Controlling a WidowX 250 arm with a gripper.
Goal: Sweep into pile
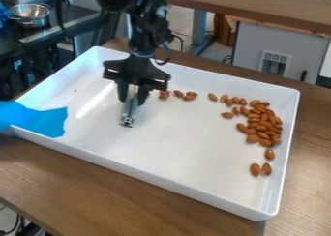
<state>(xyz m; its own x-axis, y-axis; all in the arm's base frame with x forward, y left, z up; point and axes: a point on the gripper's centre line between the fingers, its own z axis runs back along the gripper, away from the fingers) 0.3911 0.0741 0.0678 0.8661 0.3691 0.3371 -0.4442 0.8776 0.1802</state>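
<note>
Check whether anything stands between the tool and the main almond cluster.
Nothing visible stands between the tool, which holds a metal piece, and the main almond cluster across the white tray. The loose almonds by the far wall lie off that line; the blue sheet is behind, at the opposite end.

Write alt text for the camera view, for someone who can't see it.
Almonds lie in a white tray, most clustered near its right wall, some trailing along the far side, a few nearer the front. A black robot hand holds a silver tool over the left half; a blue sheet overlaps the left corner.
</note>
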